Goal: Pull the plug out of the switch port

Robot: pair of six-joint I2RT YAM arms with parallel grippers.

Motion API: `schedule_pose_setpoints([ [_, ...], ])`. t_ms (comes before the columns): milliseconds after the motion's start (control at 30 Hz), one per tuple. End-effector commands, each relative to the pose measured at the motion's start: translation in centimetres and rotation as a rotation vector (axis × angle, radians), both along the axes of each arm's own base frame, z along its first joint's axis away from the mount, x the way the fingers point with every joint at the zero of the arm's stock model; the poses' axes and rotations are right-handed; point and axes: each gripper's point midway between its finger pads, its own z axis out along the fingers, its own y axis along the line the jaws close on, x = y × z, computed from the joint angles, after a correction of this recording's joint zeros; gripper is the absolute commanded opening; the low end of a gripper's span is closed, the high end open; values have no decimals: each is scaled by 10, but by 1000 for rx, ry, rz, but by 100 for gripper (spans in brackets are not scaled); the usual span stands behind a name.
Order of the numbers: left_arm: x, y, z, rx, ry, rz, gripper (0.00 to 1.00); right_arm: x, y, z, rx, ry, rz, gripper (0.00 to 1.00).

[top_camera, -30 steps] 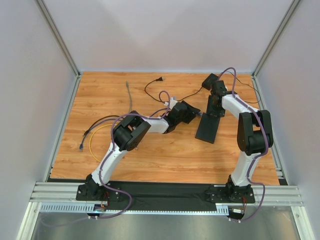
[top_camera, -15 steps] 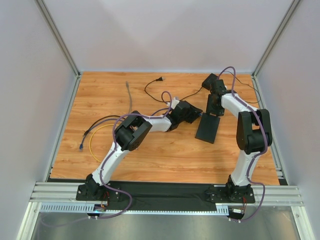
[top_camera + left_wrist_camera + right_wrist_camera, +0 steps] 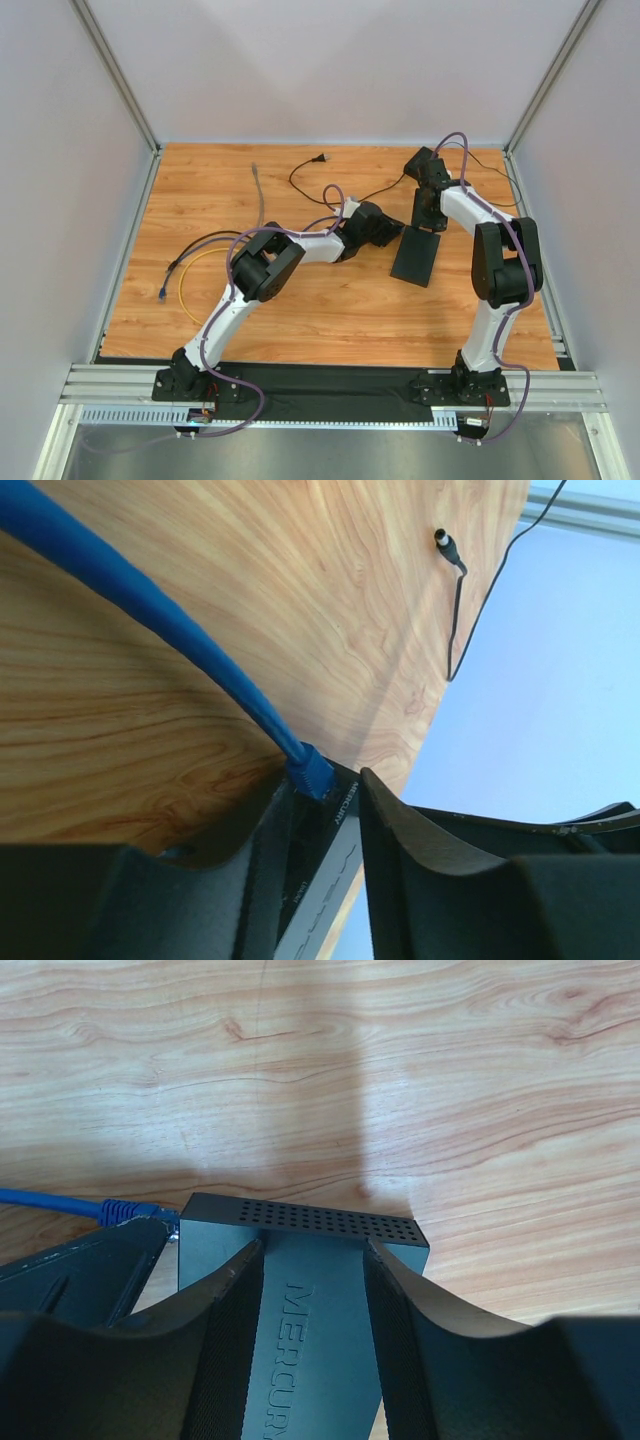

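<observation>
The switch (image 3: 416,262) is a flat black box lying right of the table's middle, with MERCURY lettering on its top face (image 3: 300,1340). A blue plug (image 3: 312,770) on a blue cable (image 3: 150,610) sits in a port on its edge. My left gripper (image 3: 325,778) is open at that corner, its jaws flanking the plug, with a gap on the right side. In the top view the left gripper (image 3: 388,232) hides the plug. My right gripper (image 3: 312,1250) is open, and its fingers (image 3: 235,1310) stand on the switch's top face near the perforated far edge (image 3: 310,1220).
A black adapter brick (image 3: 418,160) lies at the back right, with its thin black cord and wall plug (image 3: 320,158). A barrel connector (image 3: 447,548) rests on the wood. A grey cable (image 3: 258,190) and a yellow and dark cable bundle (image 3: 190,268) lie at the left.
My left gripper has moved right, up to the switch's corner, and its jaws have narrowed around the plug. The right gripper has stayed on the switch.
</observation>
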Motion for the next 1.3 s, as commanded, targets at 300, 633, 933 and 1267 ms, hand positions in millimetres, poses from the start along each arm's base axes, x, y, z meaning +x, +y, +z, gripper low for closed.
schedule_pose_setpoints([
  [300, -14, -3, -44, 31, -5, -52, 21, -24, -3, -27, -46, 127, 29, 46],
  [633, -9, 14, -42, 45, -49, -22, 0, -26, -6, -34, -56, 142, 23, 45],
  [933, 11, 45, -30, 105, -167, 35, 0, -25, -6, -38, -61, 146, 18, 44],
  [1267, 21, 47, 24, 235, -372, -40, 0, -25, -4, -39, -50, 150, 22, 43],
])
